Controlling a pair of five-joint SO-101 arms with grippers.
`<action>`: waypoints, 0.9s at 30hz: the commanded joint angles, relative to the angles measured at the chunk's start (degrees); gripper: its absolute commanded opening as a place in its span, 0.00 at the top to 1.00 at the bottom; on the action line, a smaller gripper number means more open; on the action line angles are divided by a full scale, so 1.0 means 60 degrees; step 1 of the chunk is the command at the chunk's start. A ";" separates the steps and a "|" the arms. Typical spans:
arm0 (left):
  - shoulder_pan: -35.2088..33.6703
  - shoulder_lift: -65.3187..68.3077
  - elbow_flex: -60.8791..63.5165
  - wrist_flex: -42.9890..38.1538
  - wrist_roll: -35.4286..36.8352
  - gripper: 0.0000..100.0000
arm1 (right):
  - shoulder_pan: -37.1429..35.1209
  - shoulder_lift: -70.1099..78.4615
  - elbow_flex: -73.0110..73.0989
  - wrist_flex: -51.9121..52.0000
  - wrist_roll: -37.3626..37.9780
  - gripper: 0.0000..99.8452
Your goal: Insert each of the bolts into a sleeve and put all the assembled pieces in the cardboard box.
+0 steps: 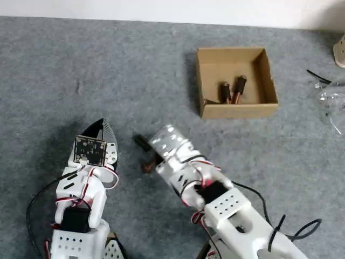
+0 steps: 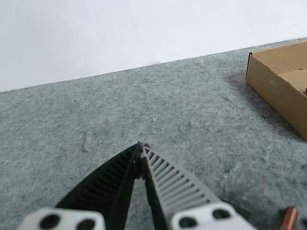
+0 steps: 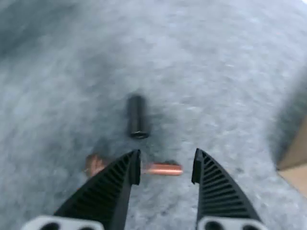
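Note:
A copper bolt (image 3: 163,168) lies on the grey carpet between the fingers of my open right gripper (image 3: 166,160), with its middle hidden behind a finger. A black sleeve (image 3: 136,116) lies just beyond the fingertips. From above, the sleeve (image 1: 141,142) and the bolt (image 1: 148,166) sit at the right gripper (image 1: 152,158), mid-table. My left gripper (image 1: 105,125) is shut and empty, hovering to the left of them; its closed tips (image 2: 141,148) point over bare carpet. The cardboard box (image 1: 237,110) stands at the back right and holds two assembled pieces (image 1: 232,90).
Clear plastic bits and a black wire (image 1: 326,91) lie at the far right edge. A box wall (image 2: 276,93) shows in the left wrist view, and a box corner (image 3: 293,167) in the right wrist view. Open carpet stretches across the left and back.

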 commanded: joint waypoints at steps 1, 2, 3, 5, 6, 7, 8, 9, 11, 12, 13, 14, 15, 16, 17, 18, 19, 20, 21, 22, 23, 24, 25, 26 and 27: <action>-0.0110 -0.0110 0.0183 -0.0015 0.0000 0.99 | -0.0256 0.0432 -0.0095 -0.0315 0.0366 0.85; -0.0125 -0.0110 0.0183 -0.0015 0.0000 0.99 | -0.0256 0.0623 -0.0125 -0.0359 0.0396 0.85; -0.0154 -0.0110 0.0183 -0.0015 0.0000 0.99 | -0.0256 0.0828 -0.0286 -0.0315 0.0410 0.85; -0.0198 -0.0110 0.0183 -0.0015 0.0000 0.99 | -0.0256 0.1282 -0.0652 -0.0286 0.0396 0.85; -0.0198 -0.0110 0.0183 -0.0015 0.0000 0.99 | -0.0256 0.1560 -0.0813 -0.0286 0.0396 0.85; -0.0212 -0.0110 0.0183 -0.0015 0.0000 0.99 | -0.0256 0.1853 -0.1048 -0.0286 0.0396 0.85; -0.0256 -0.0110 0.0183 -0.0015 0.0000 0.99 | -0.0256 0.2205 -0.1326 -0.0286 0.0410 0.85; -0.0403 -0.0110 0.0183 -0.0029 0.0000 0.99 | -0.0256 0.2586 -0.1663 -0.0168 0.0425 0.85; -0.0681 -0.0110 0.0183 -0.0220 0.0147 0.99 | -0.0198 0.3495 -0.2821 0.0549 0.0425 0.85; -0.0886 -0.0110 0.0183 -0.0278 0.0440 0.99 | -0.0183 0.3978 -0.3524 0.1062 0.0425 0.85; -0.1062 -0.0110 0.0183 -0.0278 0.0762 0.99 | -0.0139 0.4447 -0.4227 0.1575 0.0425 0.85; -0.1194 -0.0110 0.0183 -0.0278 0.0982 0.99 | -0.0110 0.4872 -0.4945 0.2044 0.0425 0.85; -0.1267 -0.0095 0.0183 -0.0293 0.1055 0.99 | -0.0139 0.5311 -0.5575 0.2410 0.0425 0.85; -0.1267 -0.0095 0.0183 -0.0293 0.1011 0.99 | -0.0154 0.5678 -0.6176 0.2703 0.0425 0.85; -0.1282 -0.0095 0.0183 -0.0293 0.1026 0.99 | -0.0183 0.6073 -0.6703 0.2879 0.0425 0.85; -0.1297 -0.0095 0.0183 -0.0293 0.1026 0.99 | -0.0286 0.6440 -0.7216 0.3011 0.0410 0.85; -0.1311 -0.0095 0.0183 -0.0293 0.1026 0.99 | -0.0344 0.6777 -0.7641 0.3084 0.0410 0.85; -0.1311 -0.0110 0.0183 -0.0293 0.1026 0.99 | -0.0388 0.7143 -0.8051 0.3187 0.0381 0.85; -0.1311 -0.0110 0.0183 -0.0293 0.1026 0.99 | -0.0418 0.7524 -0.8462 0.3363 0.0366 0.85; -0.1311 -0.0110 0.0183 -0.0293 0.1026 0.99 | -0.0418 0.7905 -0.8857 0.3538 0.0366 0.85; -0.1311 -0.0110 0.0183 -0.0293 0.1026 0.99 | -0.0418 0.8286 -0.9297 0.3700 0.0366 0.85; -0.1311 -0.0110 0.0183 -0.0293 0.1026 0.99 | -0.0418 0.8696 -0.9692 0.3875 0.0366 0.85; -0.1311 -0.0110 0.0183 -0.0293 0.1026 0.99 | -0.0418 0.9106 -1.0088 0.4081 0.0352 0.85; -0.1311 -0.0110 0.0183 -0.0293 0.1026 0.99 | -0.0418 0.9502 -1.0454 0.4300 0.0352 0.85; -0.1311 -0.0110 0.0183 -0.0352 0.1026 0.99 | -0.0418 0.9883 -1.0806 0.4564 0.0352 0.85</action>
